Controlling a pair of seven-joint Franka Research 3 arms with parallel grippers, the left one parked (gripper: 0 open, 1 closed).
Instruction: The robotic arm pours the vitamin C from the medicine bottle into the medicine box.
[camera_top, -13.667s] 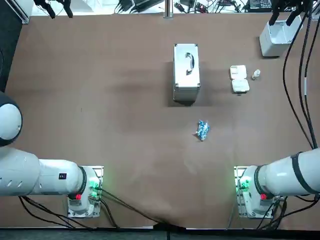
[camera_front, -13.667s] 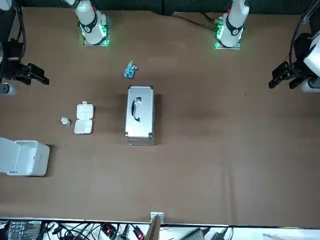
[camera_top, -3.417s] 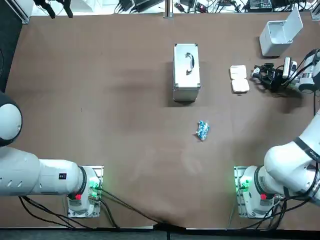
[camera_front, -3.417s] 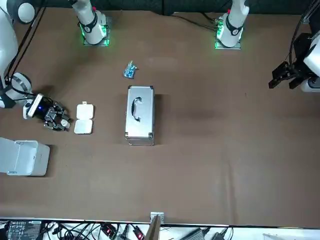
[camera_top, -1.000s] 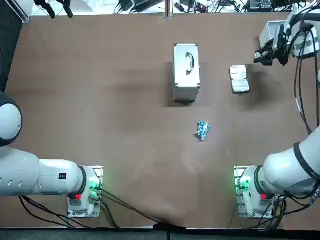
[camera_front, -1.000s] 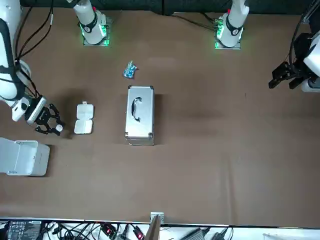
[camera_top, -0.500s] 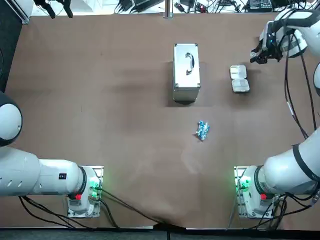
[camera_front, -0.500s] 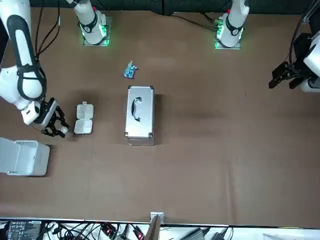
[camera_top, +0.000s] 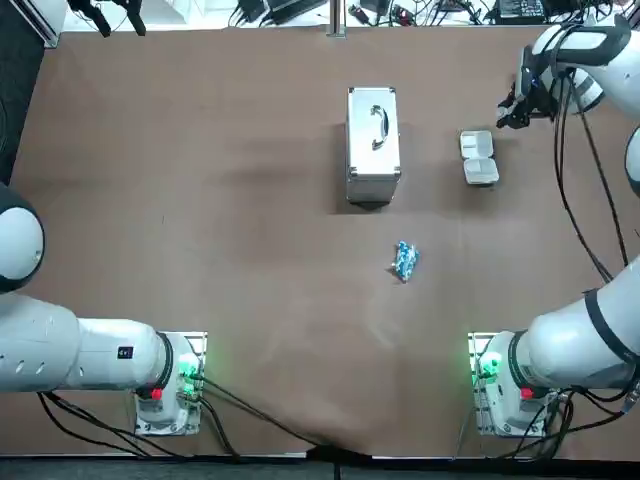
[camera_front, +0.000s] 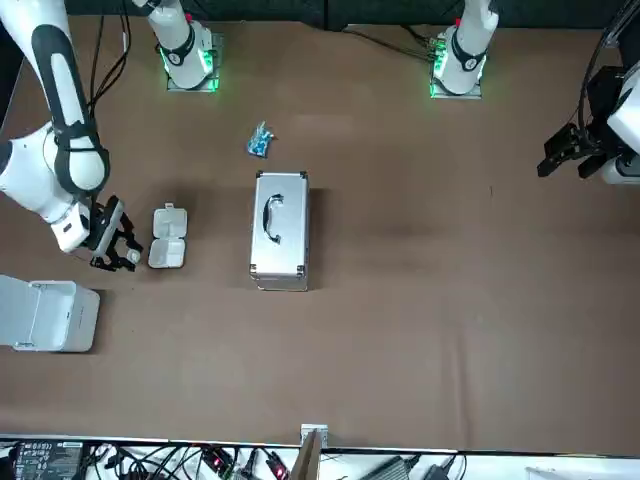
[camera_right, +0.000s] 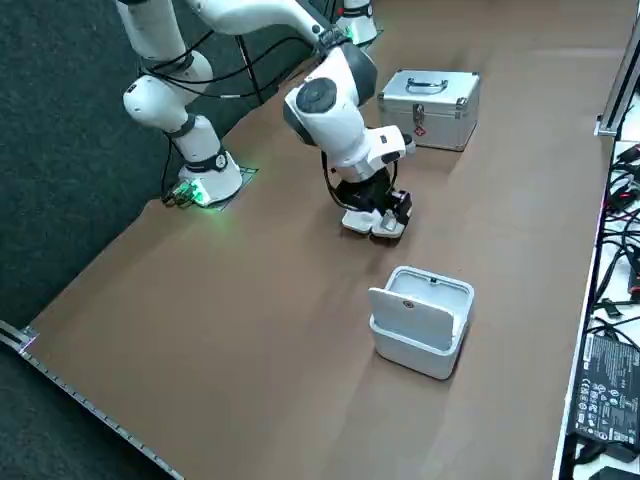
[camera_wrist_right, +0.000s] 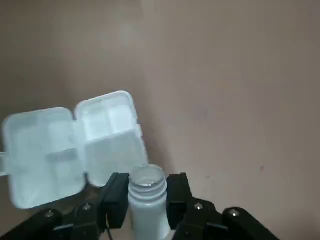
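The open white medicine box (camera_wrist_right: 75, 145) lies flat on the brown table, its compartments facing up; it also shows as the box (camera_top: 479, 158) in the top view and the box (camera_front: 167, 238) in the front view. My right gripper (camera_wrist_right: 145, 192) is shut on a small, uncapped, translucent white medicine bottle (camera_wrist_right: 146, 200), held upright with its open mouth up. The gripper (camera_top: 512, 115) hangs just beside the box, on its outer side toward the table's right edge, raised off the table. From the side, the gripper (camera_right: 385, 205) sits in front of the box (camera_right: 365, 222).
A silver case (camera_top: 373, 146) with a handle lies left of the box. A blue packet (camera_top: 404, 261) rests nearer the arm bases. A white bin (camera_right: 420, 320) with its lid up stands at the far right corner, seen also as the bin (camera_front: 45, 315).
My right gripper took the bottle off the table beside the box and lifted it. Over the last second it has shifted closer to the box with the bottle.
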